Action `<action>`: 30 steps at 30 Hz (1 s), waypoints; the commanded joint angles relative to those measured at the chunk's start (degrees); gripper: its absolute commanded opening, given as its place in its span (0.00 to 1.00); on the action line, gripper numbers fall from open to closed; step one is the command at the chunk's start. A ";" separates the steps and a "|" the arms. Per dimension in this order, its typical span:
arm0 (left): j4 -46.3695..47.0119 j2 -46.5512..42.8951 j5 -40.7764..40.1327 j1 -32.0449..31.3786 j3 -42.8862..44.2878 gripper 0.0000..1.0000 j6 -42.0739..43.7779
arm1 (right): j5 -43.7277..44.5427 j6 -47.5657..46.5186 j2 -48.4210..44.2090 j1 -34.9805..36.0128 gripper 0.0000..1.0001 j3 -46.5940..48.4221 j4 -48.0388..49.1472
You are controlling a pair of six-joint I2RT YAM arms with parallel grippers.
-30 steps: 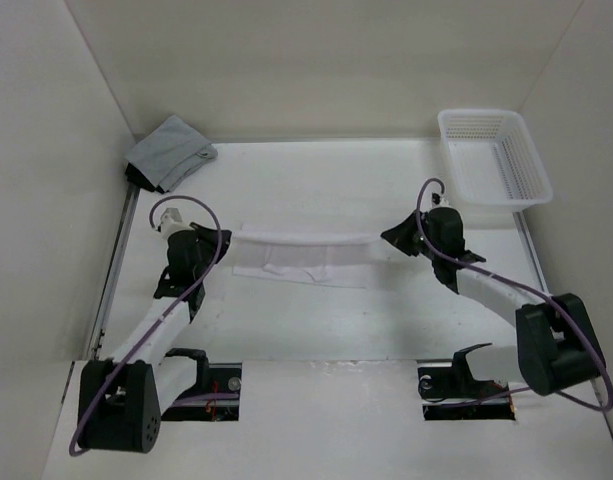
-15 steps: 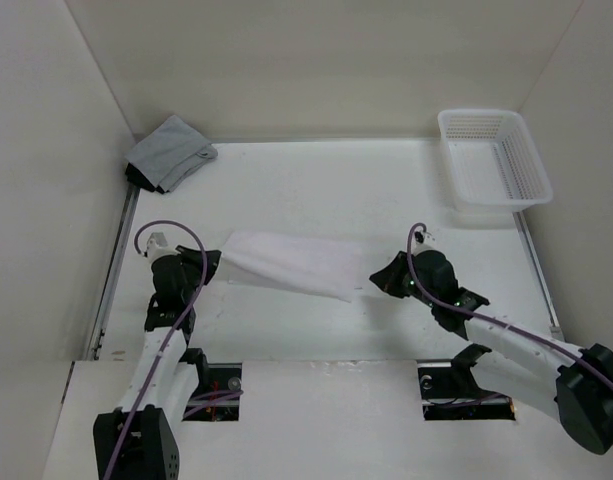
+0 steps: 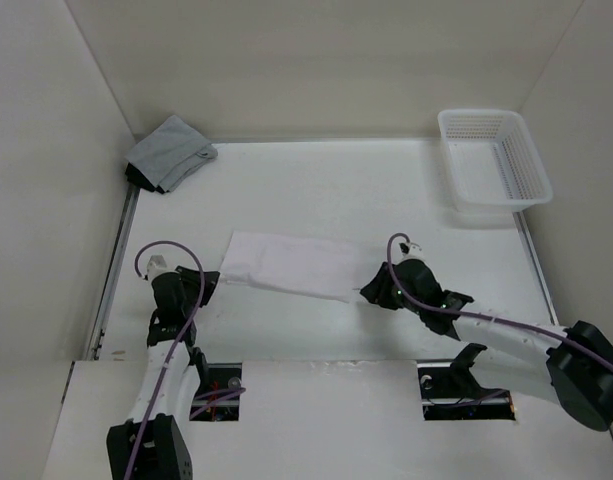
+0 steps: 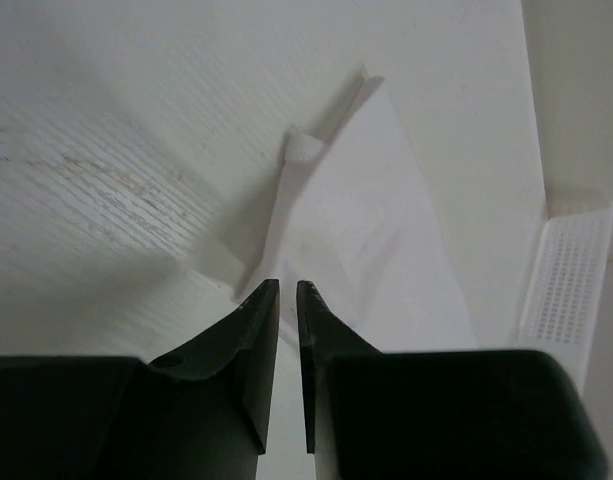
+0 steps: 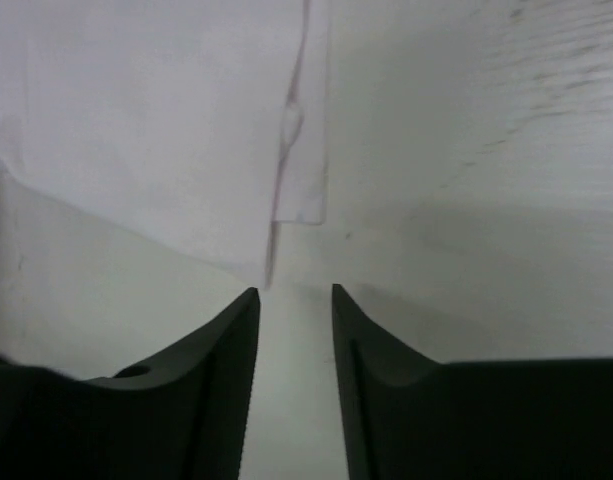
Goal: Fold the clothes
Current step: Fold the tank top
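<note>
On the white table (image 3: pixel 386 190), toward the arm bases and well to the left of the white perforated plastic basket (image 3: pixel 476 113), lies the thin white fabric garment (image 3: pixel 296 265). It is spread flat as a long, slightly slanted band. Its right end is the nearer to the basket but is well apart from it.

Grey folded garment with dark edge (image 3: pixel 169 152): far corner, straight across the table from the basket. Not part of the job.

Left gripper (image 4: pixel 287 288): at the band's end farthest from the basket. Jaws parted by a narrow slit only, nothing between them; the cloth corner sits just ahead of the tips.

Right gripper (image 5: pixel 294 292): at the band's end nearer the basket. Jaws moderately apart, empty; the hemmed edge lies just beyond the tips.

Handling, judged:
- Light, limp, no stiffness; will sag between two holds and crease wherever slack is left.
- Flat on a smooth top, so hard to get a finger under mid-panel.
- Best hold: the two end corners, at the hem, where the cloth looks thicker. One corner per gripper, kept taut.
- Risk: pinching the top layer alone.
</note>
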 commanded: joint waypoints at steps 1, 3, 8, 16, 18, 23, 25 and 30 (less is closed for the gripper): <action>-0.31 -1.63 0.33 1.55 0.25 0.13 -0.04 | 1.57 -0.74 3.82 3.86 0.43 5.15 2.58; -0.40 -0.76 -0.72 2.08 0.34 0.17 0.05 | 1.49 -0.56 7.60 4.83 0.45 6.12 3.80; 0.04 1.18 -1.78 2.17 0.96 0.28 0.83 | 1.23 0.67 15.08 7.29 0.45 8.06 7.58; -5.58 1.27 -4.76 1.64 2.19 0.44 5.67 | 4.47 3.13 17.55 8.96 0.39 8.15 7.33; -4.80 2.49 -5.47 0.86 2.45 0.49 5.94 | 5.09 3.66 17.55 9.14 0.39 8.15 6.28; 0.47 5.83 -5.82 -0.99 3.50 0.47 5.58 | 5.10 4.54 18.43 9.58 0.37 7.71 6.18; 2.31 8.02 -6.18 -1.78 4.12 0.47 5.58 | 4.22 4.54 19.92 9.58 0.35 8.23 6.80; 6.09 13.39 -6.18 -3.72 4.65 0.39 5.50 | 3.51 4.71 21.16 9.58 0.24 8.77 8.73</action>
